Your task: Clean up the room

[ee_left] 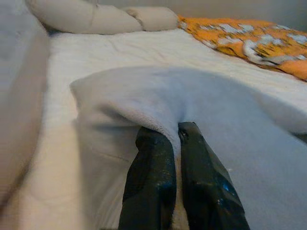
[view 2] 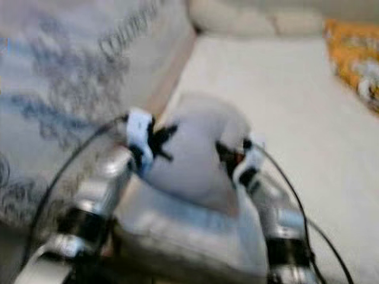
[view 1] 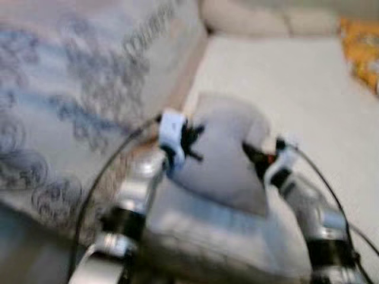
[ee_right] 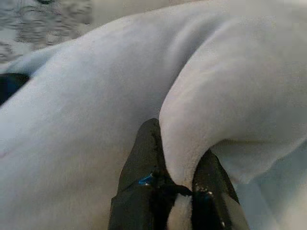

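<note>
Both claws are clamped on a pale grey pillow (view 1: 222, 160) held at frame centre above the bed (view 1: 284, 77): left claw (ee_left: 173, 132) and right claw (ee_right: 178, 182) each pinch only a thin fold, so a tug could slip the pillow free.

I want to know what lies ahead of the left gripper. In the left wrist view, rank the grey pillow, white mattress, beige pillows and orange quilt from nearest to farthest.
1. Grey pillow, pinched by the left gripper.
2. White mattress, just beyond the fold.
3. Orange quilt on the far side.
4. Beige pillows at the head.
</note>
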Available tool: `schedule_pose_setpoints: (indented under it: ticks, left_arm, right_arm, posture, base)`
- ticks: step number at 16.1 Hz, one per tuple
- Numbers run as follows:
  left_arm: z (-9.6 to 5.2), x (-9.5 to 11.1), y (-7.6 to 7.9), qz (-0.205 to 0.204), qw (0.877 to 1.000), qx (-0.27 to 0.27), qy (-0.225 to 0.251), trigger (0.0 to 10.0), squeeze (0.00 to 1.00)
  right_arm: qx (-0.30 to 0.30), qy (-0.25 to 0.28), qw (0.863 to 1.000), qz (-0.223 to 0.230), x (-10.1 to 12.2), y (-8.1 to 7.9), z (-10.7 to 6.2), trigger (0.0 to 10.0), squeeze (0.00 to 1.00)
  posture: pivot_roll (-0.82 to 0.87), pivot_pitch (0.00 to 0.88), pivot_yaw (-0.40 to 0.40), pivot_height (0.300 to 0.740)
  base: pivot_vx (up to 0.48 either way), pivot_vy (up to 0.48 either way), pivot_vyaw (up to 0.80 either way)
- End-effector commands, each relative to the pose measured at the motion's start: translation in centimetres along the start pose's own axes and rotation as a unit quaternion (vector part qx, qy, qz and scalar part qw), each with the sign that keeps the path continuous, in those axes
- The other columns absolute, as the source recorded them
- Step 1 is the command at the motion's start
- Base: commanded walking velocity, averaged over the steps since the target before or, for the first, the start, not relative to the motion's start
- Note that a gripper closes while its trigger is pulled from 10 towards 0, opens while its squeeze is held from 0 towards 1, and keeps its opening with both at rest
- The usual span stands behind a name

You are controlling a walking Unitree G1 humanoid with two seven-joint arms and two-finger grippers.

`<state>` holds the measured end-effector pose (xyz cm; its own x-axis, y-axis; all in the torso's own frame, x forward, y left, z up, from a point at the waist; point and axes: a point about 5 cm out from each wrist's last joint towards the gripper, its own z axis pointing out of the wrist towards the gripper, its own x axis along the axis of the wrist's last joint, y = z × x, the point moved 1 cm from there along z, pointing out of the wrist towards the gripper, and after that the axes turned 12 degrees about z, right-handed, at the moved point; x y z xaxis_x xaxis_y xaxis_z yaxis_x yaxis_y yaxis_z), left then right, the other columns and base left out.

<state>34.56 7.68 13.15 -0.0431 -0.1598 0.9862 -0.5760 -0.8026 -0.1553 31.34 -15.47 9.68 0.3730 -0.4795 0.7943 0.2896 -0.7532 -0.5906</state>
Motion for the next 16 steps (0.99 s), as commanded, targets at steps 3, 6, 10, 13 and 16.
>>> schedule_pose_setpoints:
  ticks: [3, 6, 10, 13, 16]
  left_arm:
    - [-0.2, 0.7, -0.3, 0.006, 1.000, -0.001, 0.016, 10.0, 0.00]
    - [-0.2, 0.6, -0.1, 0.014, 1.000, -0.008, 0.012, 10.0, 0.00]
    - [-0.3, 0.5, -0.5, 0.029, 1.000, -0.006, 0.007, 10.0, 0.00]
    - [-0.1, 0.7, -1.6, 0.042, 0.999, 0.006, 0.001, 10.0, 0.00]
    - [-0.2, 1.0, -2.3, 0.052, 0.998, 0.017, 0.005, 10.0, 0.00]
  right_arm:
    - [0.039, 0.004, 0.999, 0.006, 0.1, -1.8, 0.8, 10.0, 0.00]
    - [0.041, 0.001, 0.999, 0.004, 0.0, -1.9, 0.8, 10.0, 0.00]
    - [0.043, -0.001, 0.999, 0.005, -0.1, -2.0, 1.2, 10.0, 0.00]
    - [0.040, -0.006, 0.999, -0.005, 0.1, -1.8, 2.4, 10.0, 0.00]
    - [0.037, -0.006, 0.999, -0.014, 0.6, -1.7, 3.4, 10.0, 0.00]
  posture:
    - [-0.01, 0.000, 0.055, 0.740]
    - [0.00, 0.000, 0.055, 0.740]
    - [0.00, 0.000, 0.055, 0.740]
    - [0.00, 0.000, 0.051, 0.740]
    - [0.01, 0.000, 0.044, 0.740]
  base:
    - [0.000, 0.000, 0.00]
    - [0.000, 0.000, 0.00]
    - [0.000, 0.000, 0.00]
    - [0.000, 0.000, 0.00]
    - [0.000, 0.000, 0.00]
